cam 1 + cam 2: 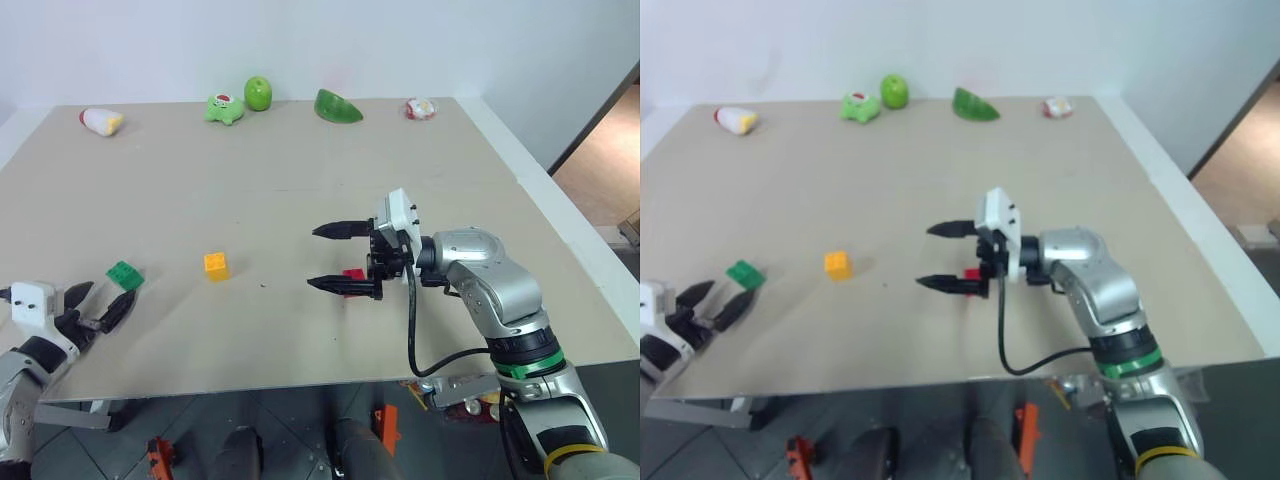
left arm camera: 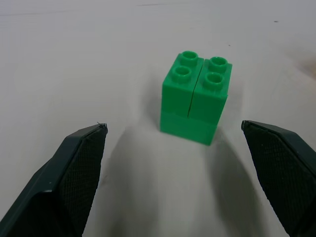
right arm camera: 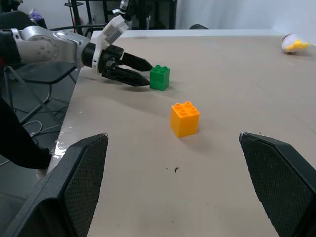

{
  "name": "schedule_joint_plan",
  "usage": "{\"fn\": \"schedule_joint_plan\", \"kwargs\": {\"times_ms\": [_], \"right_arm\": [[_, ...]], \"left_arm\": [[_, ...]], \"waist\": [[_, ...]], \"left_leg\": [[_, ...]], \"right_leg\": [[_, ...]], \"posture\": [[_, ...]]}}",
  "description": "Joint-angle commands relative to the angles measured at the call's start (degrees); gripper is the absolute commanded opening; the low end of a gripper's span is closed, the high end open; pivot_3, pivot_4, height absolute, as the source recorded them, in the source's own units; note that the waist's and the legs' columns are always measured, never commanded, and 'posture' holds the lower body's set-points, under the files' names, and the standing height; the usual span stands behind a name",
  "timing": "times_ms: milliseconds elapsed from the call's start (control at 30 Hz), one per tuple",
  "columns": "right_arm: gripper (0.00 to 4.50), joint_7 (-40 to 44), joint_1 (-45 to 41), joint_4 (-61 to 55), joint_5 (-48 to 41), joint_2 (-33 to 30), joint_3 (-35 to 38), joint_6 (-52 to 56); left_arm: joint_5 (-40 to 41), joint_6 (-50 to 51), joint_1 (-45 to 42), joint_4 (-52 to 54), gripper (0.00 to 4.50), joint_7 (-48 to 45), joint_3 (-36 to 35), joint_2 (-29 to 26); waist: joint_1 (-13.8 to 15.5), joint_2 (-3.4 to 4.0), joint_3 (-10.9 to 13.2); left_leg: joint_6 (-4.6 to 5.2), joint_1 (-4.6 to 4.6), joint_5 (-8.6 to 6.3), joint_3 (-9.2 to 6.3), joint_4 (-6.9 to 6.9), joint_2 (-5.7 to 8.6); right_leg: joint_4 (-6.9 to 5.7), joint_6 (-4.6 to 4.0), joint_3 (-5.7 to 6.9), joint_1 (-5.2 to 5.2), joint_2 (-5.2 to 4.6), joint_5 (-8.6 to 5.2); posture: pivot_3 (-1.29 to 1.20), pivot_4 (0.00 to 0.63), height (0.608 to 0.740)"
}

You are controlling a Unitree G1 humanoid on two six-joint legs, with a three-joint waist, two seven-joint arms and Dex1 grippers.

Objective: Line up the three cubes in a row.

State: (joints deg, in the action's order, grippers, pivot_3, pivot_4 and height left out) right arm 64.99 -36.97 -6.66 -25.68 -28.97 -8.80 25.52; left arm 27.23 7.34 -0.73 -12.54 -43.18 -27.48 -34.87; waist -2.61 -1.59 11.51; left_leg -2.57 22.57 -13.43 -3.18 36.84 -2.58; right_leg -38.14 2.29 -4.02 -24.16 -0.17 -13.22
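The left gripper stands wide open and empty at the desk's near left edge, its fingertips just short of the green cube. The right gripper hangs fully open, holding nothing, above the red cube. The yellow cube sits between them. The cubes lie spaced roughly across the desk; closing them into a neat row likely remains.

Glossy plastic green cube, matt smooth table, textured pincer pads
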Motion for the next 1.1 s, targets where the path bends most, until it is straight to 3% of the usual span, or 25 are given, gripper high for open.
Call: {"fn": "schedule_joint_plan", "kwargs": {"times_ms": [33, 167, 500, 800, 933, 1100], "right_arm": [[4.42, 0.02, -0.2, -2.57, -0.79, -0.71, 1.42, -0.45], [4.42, -0.54, -0.39, -2.27, -0.76, -0.57, 1.34, -0.33], [4.5, -0.97, -0.53, -1.93, -0.43, -0.8, 1.34, -0.49], [4.5, -0.39, -1.44, -0.35, 0.09, -1.11, 1.03, -1.21], [4.5, 1.04, -2.54, 1.48, 0.12, -2.13, 1.65, -1.65], [4.5, 4.21, -3.08, 4.97, -1.04, -5.86, 3.98, -1.74]], "left_arm": [[-1.17, -1.66, -2.23, -1.82, 4.5, -1.52, 1.19, -1.27], [-2.32, -2.62, -5.63, -5.04, 4.5, -1.87, 2.88, -0.86], [-2.25, -3.84, -6.97, -6.76, 1.4, -3.26, 3.37, -0.63], [-3.1, -4.39, -7.87, 1.33, 1.36, -4.59, 5.63, -2.04], [-1.42, -2.12, -16.88, 5.52, 1.36, -3.81, 6.38, -3.11], [2.2, 6.02, -27.59, 14.07, 1.36, -7.55, 13.45, -3.31]], "waist": [[0.0, 0.0, 0.0], [0.0, 0.0, 0.0], [-0.01, 0.0, 0.0], [0.0, 0.0, 0.0], [0.3, -0.03, 0.02], [0.15, -0.06, 0.03]], "left_leg": [[0.0, 0.0, 0.0, 0.0, -0.02, 0.0], [0.0, 0.0, 0.0, 0.0, -0.03, -0.01], [-0.01, -0.01, 0.01, 0.0, -0.08, -0.02], [-0.04, 0.01, 0.02, 0.0, -0.08, -0.02], [-0.3, 0.08, 0.18, -0.12, -0.07, -0.03], [-0.46, 0.13, 0.27, -0.06, -0.01, 0.05]], "right_leg": [[0.0, 0.0, 0.0, -0.01, 0.0, 0.0], [0.0, 0.0, 0.01, -0.02, 0.01, 0.0], [-0.01, 0.0, 0.0, -0.03, 0.01, 0.0], [-0.01, 0.0, 0.0, -0.03, 0.01, 0.0], [-0.02, -0.03, 0.15, -0.03, 0.01, 0.06], [0.02, 0.12, 0.07, 0.0, -0.07, 0.16]], "posture": [[0.0, 0.15, 0.733], [0.0, 0.15, 0.733], [0.0, 0.15, 0.733], [0.0, 0.15, 0.733], [0.0, 0.15, 0.733], [0.0, 0.15, 0.733]]}}
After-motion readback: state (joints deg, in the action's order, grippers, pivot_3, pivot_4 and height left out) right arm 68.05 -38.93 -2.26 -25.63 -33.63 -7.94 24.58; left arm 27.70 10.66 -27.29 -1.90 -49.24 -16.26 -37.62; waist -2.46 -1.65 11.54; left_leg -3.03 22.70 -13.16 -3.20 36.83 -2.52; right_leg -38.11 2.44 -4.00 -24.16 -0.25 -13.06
